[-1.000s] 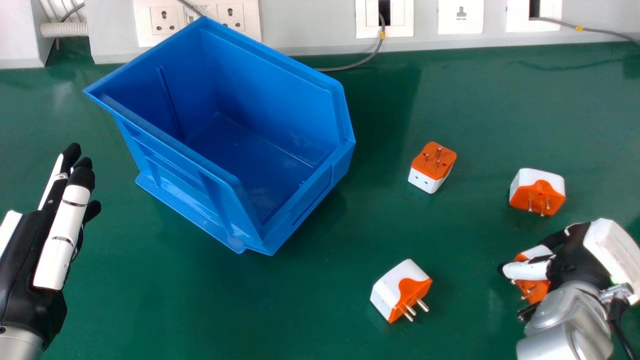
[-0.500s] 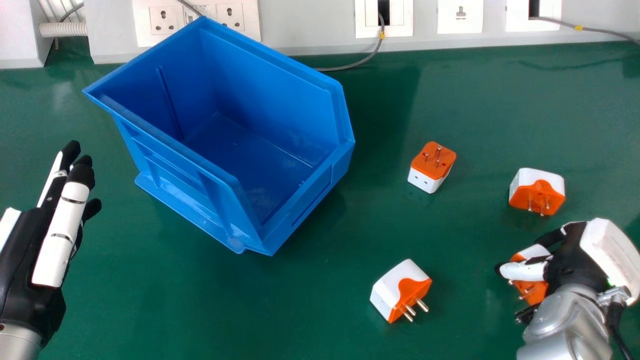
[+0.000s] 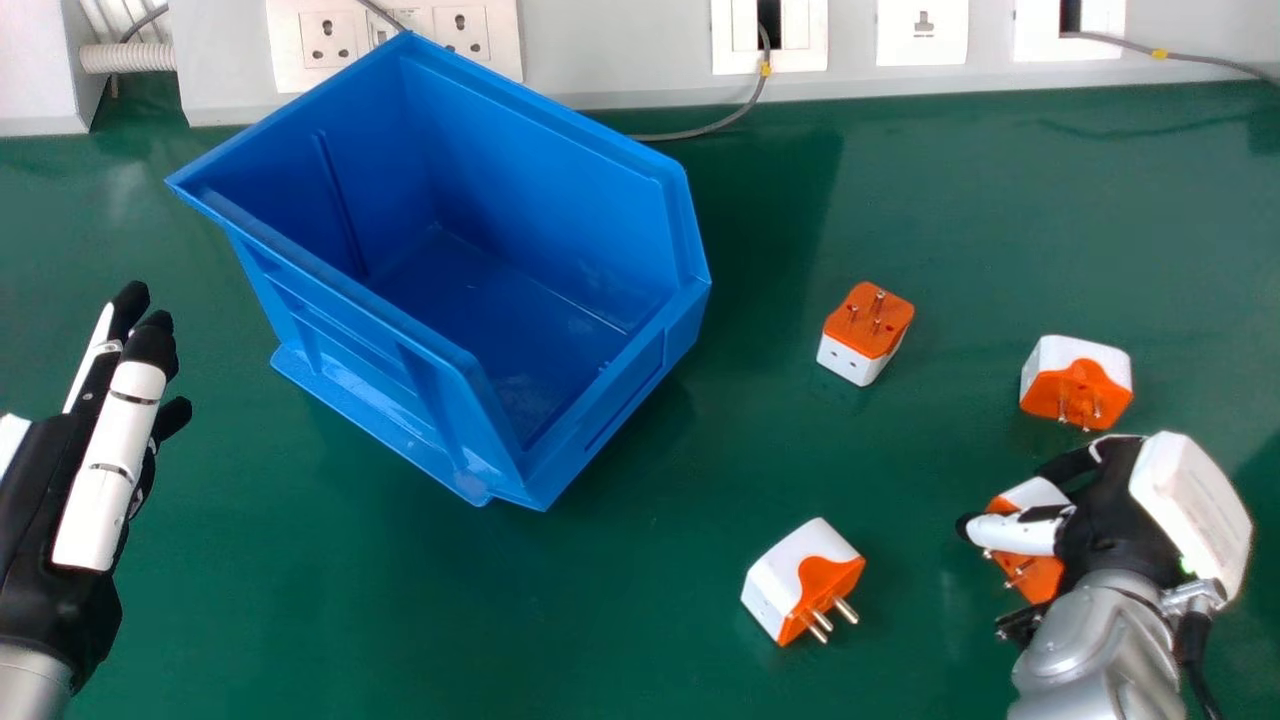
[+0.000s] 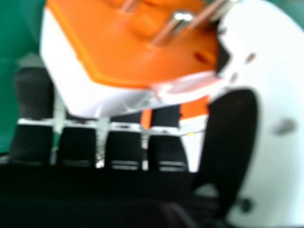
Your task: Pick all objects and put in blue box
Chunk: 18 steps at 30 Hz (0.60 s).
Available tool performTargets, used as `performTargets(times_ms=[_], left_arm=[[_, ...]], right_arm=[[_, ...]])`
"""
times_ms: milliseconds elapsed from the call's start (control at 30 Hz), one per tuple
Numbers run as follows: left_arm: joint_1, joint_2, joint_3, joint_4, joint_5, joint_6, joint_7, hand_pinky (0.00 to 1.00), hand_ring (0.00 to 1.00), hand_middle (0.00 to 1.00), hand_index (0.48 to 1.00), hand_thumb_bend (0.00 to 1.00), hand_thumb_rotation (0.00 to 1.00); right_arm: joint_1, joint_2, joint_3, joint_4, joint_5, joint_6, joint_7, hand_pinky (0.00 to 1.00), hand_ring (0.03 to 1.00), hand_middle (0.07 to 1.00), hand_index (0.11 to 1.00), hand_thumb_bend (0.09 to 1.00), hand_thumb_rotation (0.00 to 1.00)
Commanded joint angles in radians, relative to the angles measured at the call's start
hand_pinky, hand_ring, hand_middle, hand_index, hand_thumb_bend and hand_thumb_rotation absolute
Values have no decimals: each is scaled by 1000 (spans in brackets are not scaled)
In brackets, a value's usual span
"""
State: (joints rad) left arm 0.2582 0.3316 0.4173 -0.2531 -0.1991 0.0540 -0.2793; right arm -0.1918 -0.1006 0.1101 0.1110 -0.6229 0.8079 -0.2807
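Note:
In the head view my right hand (image 3: 1110, 520) is curled round an orange and white plug adapter (image 3: 1035, 575) at the lower right. The right hand view has the adapter (image 4: 137, 52) between the fingers and thumb of my right hand (image 4: 126, 145). Three more orange and white adapters lie apart on the green table: one (image 3: 803, 580) front centre, one (image 3: 865, 333) right of the box, one (image 3: 1076, 383) beyond my right hand. The blue box (image 3: 600, 400) stands open-topped at centre left, its inside bare. My left hand (image 3: 60, 500) is open at the left edge, fingers straight.
A pale wall panel with sockets (image 3: 465, 35) runs along the back of the green table (image 3: 960, 200). A grey cable (image 3: 700, 130) droops onto the table behind the box, and a ribbed hose (image 3: 128, 58) is at the back left.
My right hand has moved a little to the left together with its adapter. My left hand has drifted slightly left. The box and the other adapters stay put.

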Motion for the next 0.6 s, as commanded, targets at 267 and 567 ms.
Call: performTargets(times_ms=[267, 567], left_arm=[[-6, 13, 15, -15, -14, -2, 1, 964, 996, 1000, 1000, 510, 1000], [-4, 16, 20, -7, -11, -4, -2, 961, 997, 1000, 1000, 516, 1000]], right_arm=[[13, -1, 20, -23, 17, -5, 36, 311, 404, 491, 526, 492, 0], [15, -9, 28, -29, 11, -11, 42, 341, 428, 509, 503, 495, 0]])
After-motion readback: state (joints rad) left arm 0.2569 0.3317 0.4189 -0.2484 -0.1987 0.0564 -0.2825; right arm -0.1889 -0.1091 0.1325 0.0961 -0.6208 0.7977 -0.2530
